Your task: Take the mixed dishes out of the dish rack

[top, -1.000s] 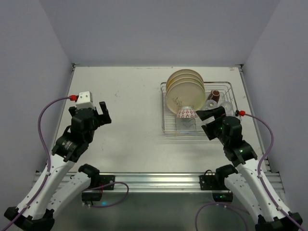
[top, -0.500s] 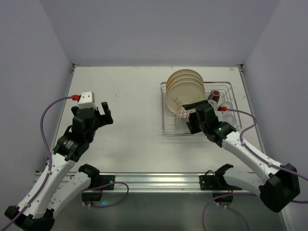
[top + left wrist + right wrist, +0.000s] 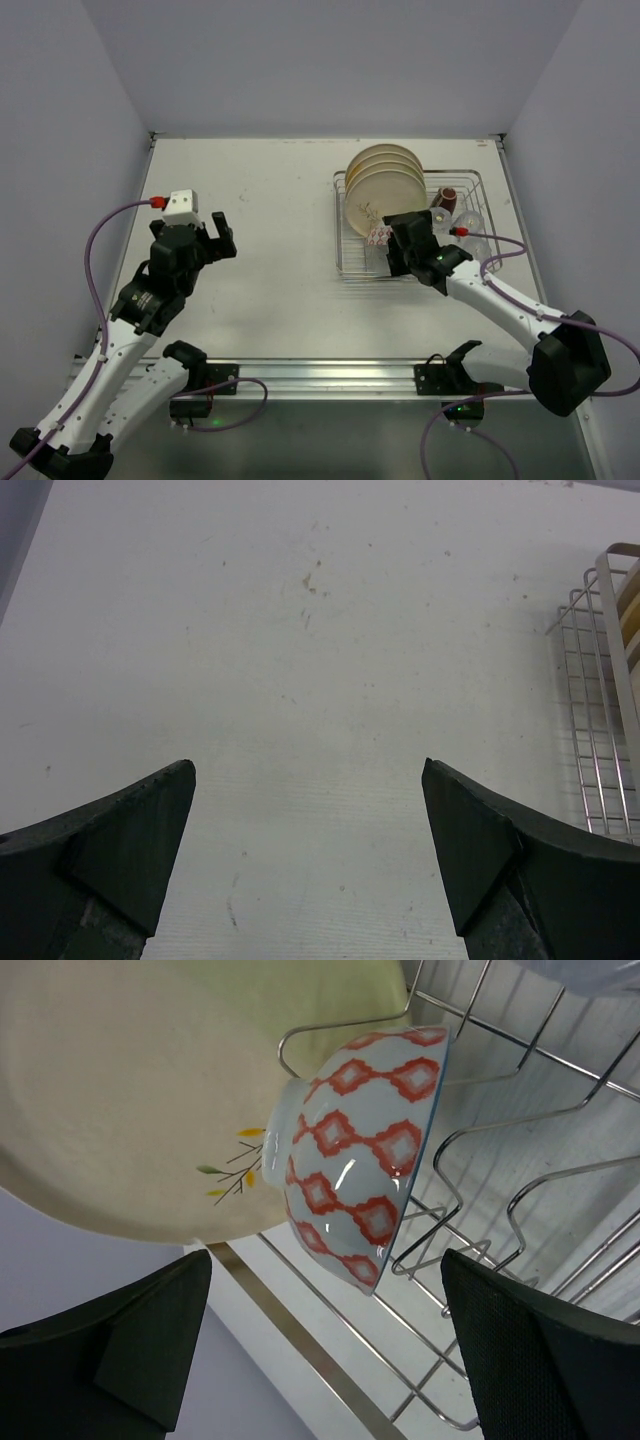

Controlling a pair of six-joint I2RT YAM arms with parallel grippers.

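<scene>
TOP: rack (image 3: 341,225) at 2 o'clock on tabletop (image 3: 270,190), plates (image 3: 385,185) upright inside, bowl (image 3: 378,236) at rack's 7 o'clock under open right jaws; left jaws open at 9 o'clock | LEFT WRIST: jaws wide, empty, rack edge at 3 o'clock | RIGHT WRIST: jaws open, bowl on its side against a plate, untouched.

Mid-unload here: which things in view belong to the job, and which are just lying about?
Job: dish rack, cream plates, patterned bowl, brown mug, glass tumblers.
Not the job: table, mounting rail.
</scene>
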